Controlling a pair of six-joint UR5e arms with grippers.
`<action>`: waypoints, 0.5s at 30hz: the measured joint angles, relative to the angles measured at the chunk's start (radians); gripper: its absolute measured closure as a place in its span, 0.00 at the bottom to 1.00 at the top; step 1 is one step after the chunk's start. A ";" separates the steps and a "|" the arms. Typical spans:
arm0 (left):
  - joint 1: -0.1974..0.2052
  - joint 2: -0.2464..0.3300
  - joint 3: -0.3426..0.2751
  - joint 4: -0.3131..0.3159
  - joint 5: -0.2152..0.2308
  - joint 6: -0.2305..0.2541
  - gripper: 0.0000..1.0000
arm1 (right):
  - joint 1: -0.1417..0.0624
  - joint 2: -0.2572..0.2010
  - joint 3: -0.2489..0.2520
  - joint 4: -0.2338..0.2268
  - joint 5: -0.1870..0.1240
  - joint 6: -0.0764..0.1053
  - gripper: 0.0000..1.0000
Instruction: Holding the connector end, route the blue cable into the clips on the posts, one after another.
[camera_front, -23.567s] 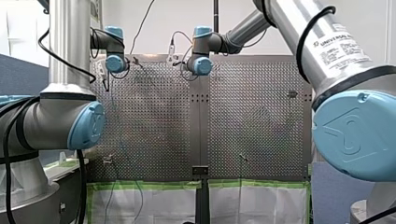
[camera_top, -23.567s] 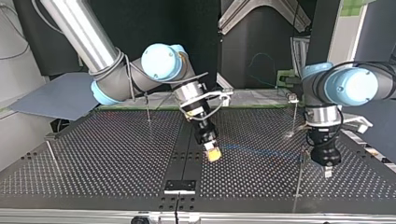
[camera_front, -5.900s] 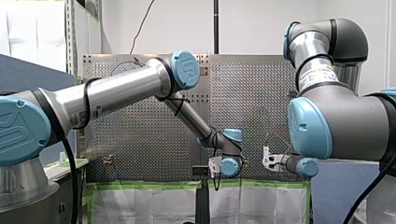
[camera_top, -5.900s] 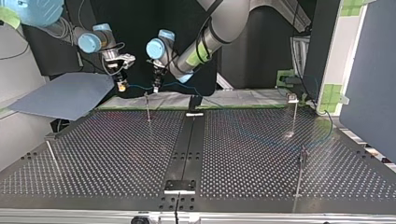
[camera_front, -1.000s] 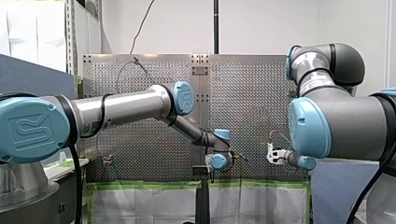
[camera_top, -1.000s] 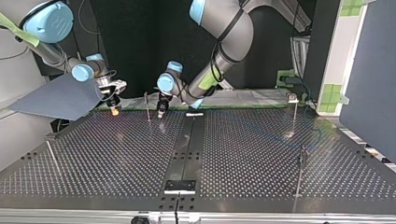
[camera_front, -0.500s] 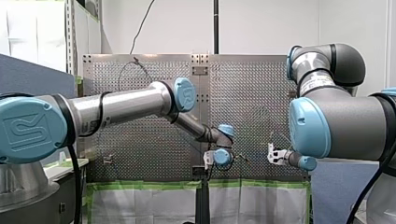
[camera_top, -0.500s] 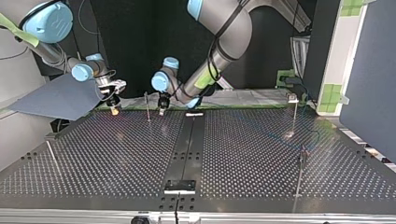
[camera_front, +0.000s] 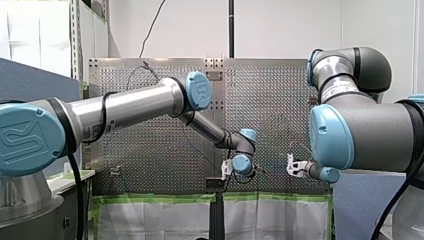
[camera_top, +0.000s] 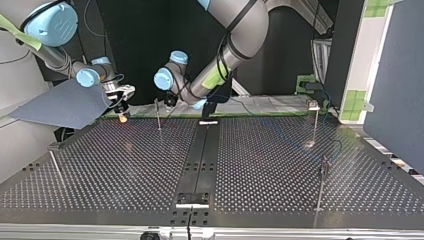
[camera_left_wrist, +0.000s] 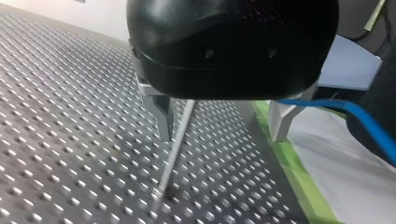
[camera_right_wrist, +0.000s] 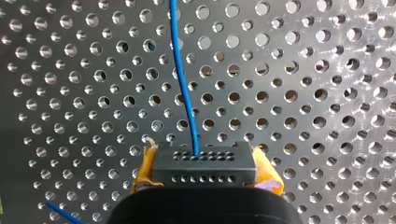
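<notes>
In the right wrist view my right gripper (camera_right_wrist: 203, 150) is shut on the black connector block (camera_right_wrist: 203, 163), yellow pads on both sides. The blue cable (camera_right_wrist: 184, 84) leaves the block and runs ahead over the perforated plate. In the top view that gripper (camera_top: 121, 116) hangs low at the far left. My left gripper (camera_left_wrist: 220, 137) is open, with a thin metal post (camera_left_wrist: 175, 149) between its fingers, close to one finger (camera_left_wrist: 163, 116). The blue cable (camera_left_wrist: 359, 119) passes outside the other finger. In the top view this gripper (camera_top: 170, 102) is beside the far post (camera_top: 157, 114).
More thin posts stand on the perforated table (camera_top: 125, 170): one at the top view's far right (camera_top: 316, 122), one near right (camera_top: 322, 185), one near left (camera_top: 54, 160). A green-taped edge (camera_left_wrist: 289, 163) and white sheet lie beside my left gripper.
My left gripper has risen and shifted slightly to the top view's left, around the far post. My right gripper has stayed where it was with the connector.
</notes>
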 joint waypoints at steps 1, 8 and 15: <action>-0.003 0.011 -0.011 0.010 0.001 -0.001 0.00 | 0.000 0.000 0.000 0.000 0.000 0.000 1.00; -0.030 0.031 -0.079 0.038 0.011 -0.002 0.00 | -0.001 0.000 0.000 0.000 -0.001 0.006 1.00; -0.049 0.032 -0.123 0.042 0.013 -0.003 0.00 | -0.001 0.001 0.000 0.001 -0.001 0.007 1.00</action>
